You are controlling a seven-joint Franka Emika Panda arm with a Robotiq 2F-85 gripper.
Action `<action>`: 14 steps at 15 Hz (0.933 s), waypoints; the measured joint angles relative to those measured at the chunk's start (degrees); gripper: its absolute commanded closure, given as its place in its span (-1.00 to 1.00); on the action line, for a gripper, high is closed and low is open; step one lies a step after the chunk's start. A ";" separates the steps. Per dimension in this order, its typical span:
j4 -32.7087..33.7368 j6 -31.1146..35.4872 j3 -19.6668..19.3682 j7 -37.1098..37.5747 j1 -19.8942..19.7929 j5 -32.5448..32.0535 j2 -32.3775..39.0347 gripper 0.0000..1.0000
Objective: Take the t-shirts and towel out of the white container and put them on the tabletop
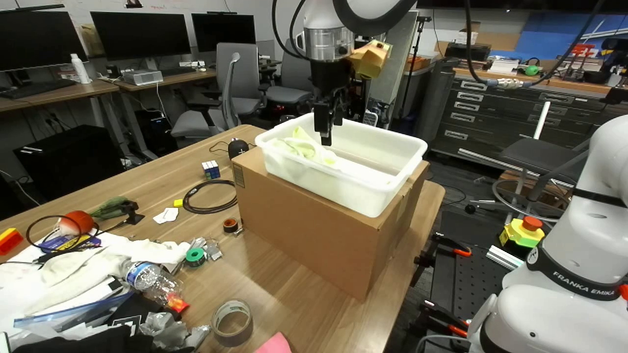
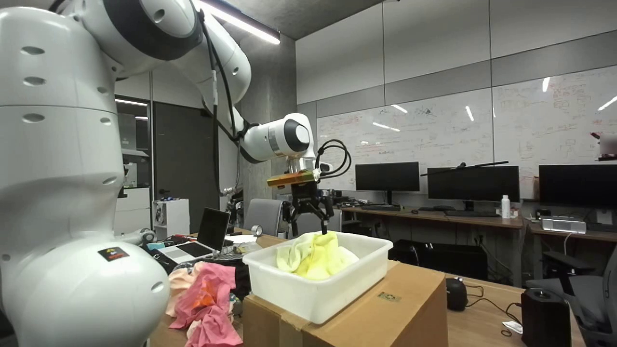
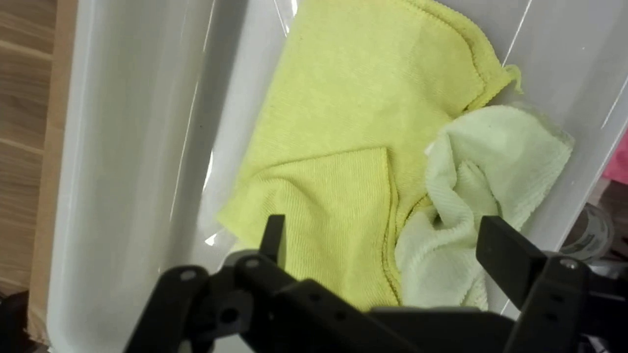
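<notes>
The gripper [image 3: 382,235] is hanging with fingers [image 3: 508,255] spread wide, holding nothing — whether a tip is touching something, I cannot tell. Below, the yellow cloth [image 3: 363,88] is lying loosely folded, showing stitched edges; the green cloth [image 3: 512,147] is lying crumpled against it. Both are resting inside the bin [image 1: 324,182] — the bin is standing on a carton [image 1: 304,230] upon the table [image 1: 294,294].

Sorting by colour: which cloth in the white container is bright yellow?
The larger, flatter cloth in the wrist view; the rumpled cloth beside it is pale green.
</notes>
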 measured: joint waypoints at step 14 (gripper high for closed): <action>2.09 5.60 -0.46 -10.57 -0.17 3.17 5.04 -1.00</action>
